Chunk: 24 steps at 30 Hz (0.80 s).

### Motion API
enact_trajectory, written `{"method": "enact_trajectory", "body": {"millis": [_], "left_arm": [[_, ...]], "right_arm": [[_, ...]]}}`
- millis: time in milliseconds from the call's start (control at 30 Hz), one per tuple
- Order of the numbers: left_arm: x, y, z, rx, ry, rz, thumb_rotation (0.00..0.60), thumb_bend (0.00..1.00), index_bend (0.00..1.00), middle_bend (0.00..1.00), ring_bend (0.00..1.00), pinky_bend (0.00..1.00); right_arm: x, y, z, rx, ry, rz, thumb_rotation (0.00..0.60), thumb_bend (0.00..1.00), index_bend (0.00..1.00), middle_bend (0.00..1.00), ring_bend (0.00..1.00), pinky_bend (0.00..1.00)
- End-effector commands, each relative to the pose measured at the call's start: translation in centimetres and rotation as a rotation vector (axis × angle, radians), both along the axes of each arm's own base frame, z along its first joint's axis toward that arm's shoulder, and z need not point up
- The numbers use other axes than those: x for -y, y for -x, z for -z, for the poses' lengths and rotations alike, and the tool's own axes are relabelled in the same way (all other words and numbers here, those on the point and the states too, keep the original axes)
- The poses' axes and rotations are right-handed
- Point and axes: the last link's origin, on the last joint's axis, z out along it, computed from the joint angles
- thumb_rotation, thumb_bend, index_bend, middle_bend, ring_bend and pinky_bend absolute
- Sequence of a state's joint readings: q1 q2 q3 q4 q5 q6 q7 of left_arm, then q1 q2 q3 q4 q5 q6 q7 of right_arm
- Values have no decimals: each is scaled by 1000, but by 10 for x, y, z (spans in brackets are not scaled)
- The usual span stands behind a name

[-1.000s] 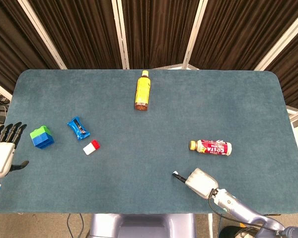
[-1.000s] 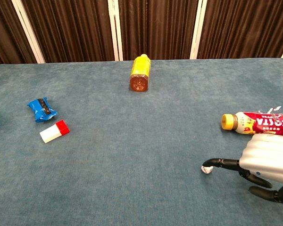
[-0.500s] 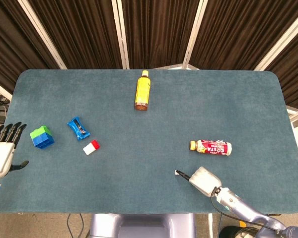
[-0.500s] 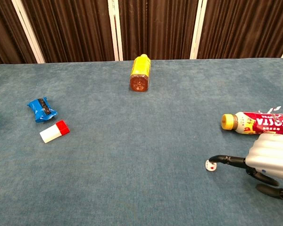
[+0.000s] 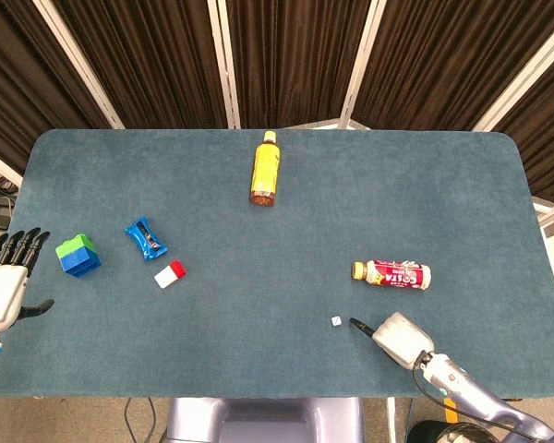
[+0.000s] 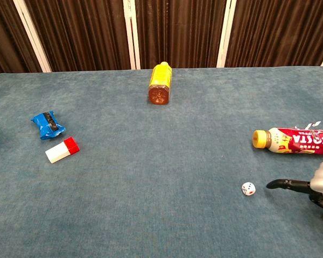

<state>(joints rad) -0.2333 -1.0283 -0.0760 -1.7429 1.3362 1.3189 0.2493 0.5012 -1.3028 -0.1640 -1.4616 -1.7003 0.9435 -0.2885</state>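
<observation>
Drawn back toward the near right edge since half a second ago: right robot hand point(image 5: 402, 337), no longer touching the die point(image 5: 336, 321). Die now lying free on the counter point(image 5: 258, 369), just off the tip of the one outstretched finger point(image 6: 282, 184), a small gap between (clearest in the chest view, die point(image 6: 248, 188) with a spotted face up). Right robot hand point(image 6: 318, 185) empty, fingers apart and loose, nothing pinched.

Beyond that hand, a little further up the counter: red-labelled drink bottle point(image 5: 392, 274) on its side, cap pointing left, near but not touching die or hand. Well apart, at the far edge: yellow bottle point(image 5: 264, 170), also lying down.

Far across to the left, well away from the right hand: red-and-white block point(image 5: 170, 274), blue packet point(image 5: 146, 239) just beyond it, green-and-blue brick point(image 5: 78, 256) nearest the left robot hand point(image 5: 5, 281). That hand open too, fingers straight, thumb out, held just off the counter's left edge, touching nothing.

Judging progress: die set down and let go, so that much looks done; everything else untouched, neither hand holding anything.
</observation>
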Motion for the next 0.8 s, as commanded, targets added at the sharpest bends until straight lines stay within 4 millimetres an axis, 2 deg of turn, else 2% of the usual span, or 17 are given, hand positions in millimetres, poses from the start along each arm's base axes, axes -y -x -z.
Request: {"method": "enact_trajectory", "body": {"millis": [33, 167, 267, 367, 400, 433, 467, 500, 533, 600, 800], "left_arm": [[1, -1, -1, 3, -3, 4, 600, 0, 0, 0, 0, 0], [2, -2, -2, 9, -7, 8, 600, 0, 0, 0, 0, 0], [3, -3, -3, 15, -10, 14, 600, 0, 0, 0, 0, 0], [4, -5, -6, 23, -17, 25, 600, 0, 0, 0, 0, 0], [5, -5, -7, 26, -20, 29, 600, 0, 0, 0, 0, 0], [6, -6, -8, 29, -21, 33, 600, 0, 0, 0, 0, 0], [7, -6, -8, 32, -22, 36, 600, 0, 0, 0, 0, 0], [8, -7, -9, 36, -23, 43, 600, 0, 0, 0, 0, 0], [9, -7, -9, 39, -22, 47, 600, 0, 0, 0, 0, 0], [12, -7, -9, 44, -19, 56, 600, 0, 0, 0, 0, 0], [20, -7, -7, 58, 7, 73, 600, 0, 0, 0, 0, 0]], "right_arm": [[-2, 5, -7, 15, 18, 8, 600, 529, 0, 723, 641, 925], [-2, 1, -21, 68, 66, -1, 600, 527, 0, 724, 642, 924], [-1, -7, -41, 136, 139, -18, 600, 515, 0, 724, 641, 860], [-4, -13, -67, 214, 238, -27, 600, 443, 0, 655, 577, 606], [-5, -13, -76, 239, 277, -26, 600, 349, 0, 561, 479, 444], [-7, -14, -83, 263, 316, -25, 600, 216, 0, 425, 333, 270], [-9, -14, -90, 287, 351, -20, 600, 132, 0, 322, 224, 166], [-13, -12, -100, 321, 399, 1, 600, 46, 0, 173, 96, 61], [-16, -11, -106, 341, 425, 18, 600, 4, 0, 66, 19, 9], [-20, -8, -116, 372, 475, 55, 600, 0, 0, 1, 0, 0], [-23, 2, -135, 399, 616, 123, 600, 0, 0, 0, 0, 0]]}}
